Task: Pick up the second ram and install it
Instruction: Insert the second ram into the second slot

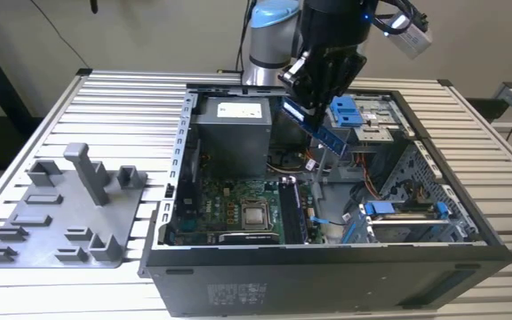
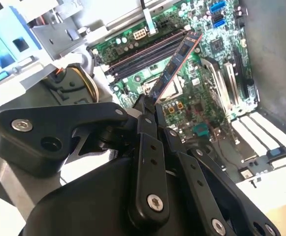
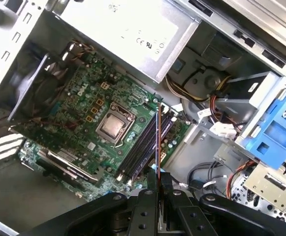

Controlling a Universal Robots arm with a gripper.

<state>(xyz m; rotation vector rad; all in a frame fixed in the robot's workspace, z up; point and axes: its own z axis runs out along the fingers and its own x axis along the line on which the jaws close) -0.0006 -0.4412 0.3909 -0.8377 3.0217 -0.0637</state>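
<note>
My gripper [image 1: 308,105] hangs above the open computer case [image 1: 469,220], shut on the second ram [image 1: 317,131]. The stick is slim and dark with a bluish label and tilts down toward the exterior view's right, in the air over the case's middle. In the second wrist view the ram [image 2: 178,60] sticks out from my gripper [image 2: 150,105] over the green motherboard [image 2: 204,73]. In the first wrist view the ram [image 3: 158,140] appears edge-on from the gripper [image 3: 158,181], lined up over the long black memory slots [image 3: 142,147] beside the processor [image 3: 114,124].
A grey power supply [image 1: 232,127] sits at the back of the case, blue drive brackets [image 1: 349,110] and cables on the exterior view's right. A grey plastic tray [image 1: 51,220] with upright blocks lies on the slatted table [image 1: 123,100] at the exterior view's left.
</note>
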